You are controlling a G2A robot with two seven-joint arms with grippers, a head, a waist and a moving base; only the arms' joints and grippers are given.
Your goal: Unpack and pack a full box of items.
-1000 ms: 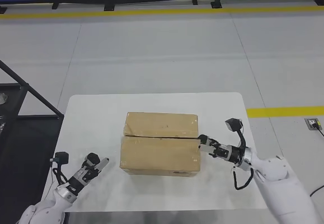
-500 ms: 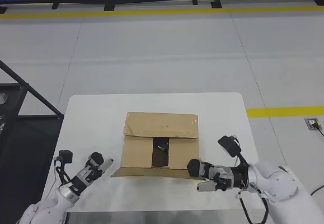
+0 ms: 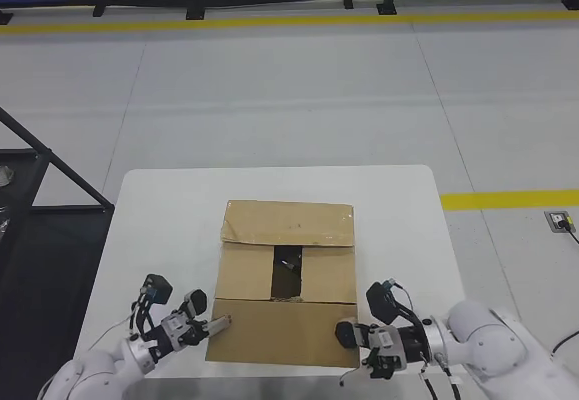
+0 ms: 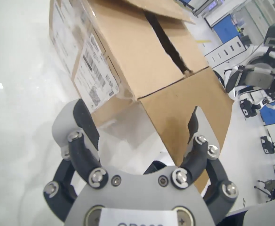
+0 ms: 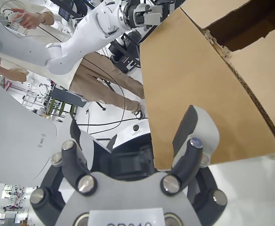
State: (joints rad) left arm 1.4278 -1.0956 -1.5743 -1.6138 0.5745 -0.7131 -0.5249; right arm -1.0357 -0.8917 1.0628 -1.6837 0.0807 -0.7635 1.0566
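A brown cardboard box [image 3: 319, 275] is resting on a white table [image 3: 159, 220]; the box's near flap [image 3: 274, 335] is lying folded outward; its far flap [image 3: 287, 222] is covering the back of the top; a dark gap [image 3: 288, 272] is showing between the inner flaps; the left gripper [image 3: 217, 326] is sitting at the near flap's left corner, fingers spread apart around the cardboard; the right gripper [image 3: 354, 345] is sitting at the right corner, fingers likewise apart.

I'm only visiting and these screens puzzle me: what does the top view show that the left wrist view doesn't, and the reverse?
From above: the whole white table and an object glimpsed inside the slit. From the left wrist: printed labels on the side of the box, and the left fingers spread apart at the corner of the near flap. Both: the cardboard box, its near flap folded outward, the dark slit.
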